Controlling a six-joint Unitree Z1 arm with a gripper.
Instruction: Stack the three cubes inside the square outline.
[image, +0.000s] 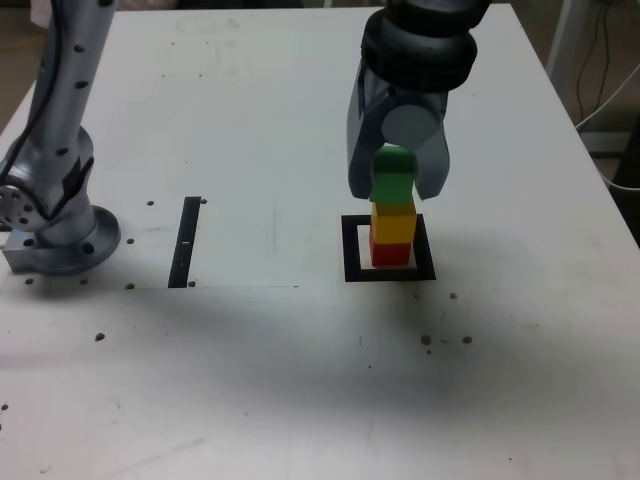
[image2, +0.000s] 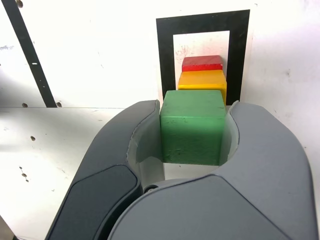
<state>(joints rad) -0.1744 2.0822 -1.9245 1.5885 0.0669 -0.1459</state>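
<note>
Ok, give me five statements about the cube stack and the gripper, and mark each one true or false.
1. The red cube lies at the bottom, inside the square outline. True.
2. The yellow cube sits directly on the table. False: it rests on the red cube.
3. The gripper is shut on the green cube. True: in the wrist view both jaws press its sides.
4. The green cube lies beside the thin black strip. False: it is above the yellow cube, well towards the exterior view's right of the strip.
5. The stack stands outside the outline. False: it rises from the white centre.
</note>
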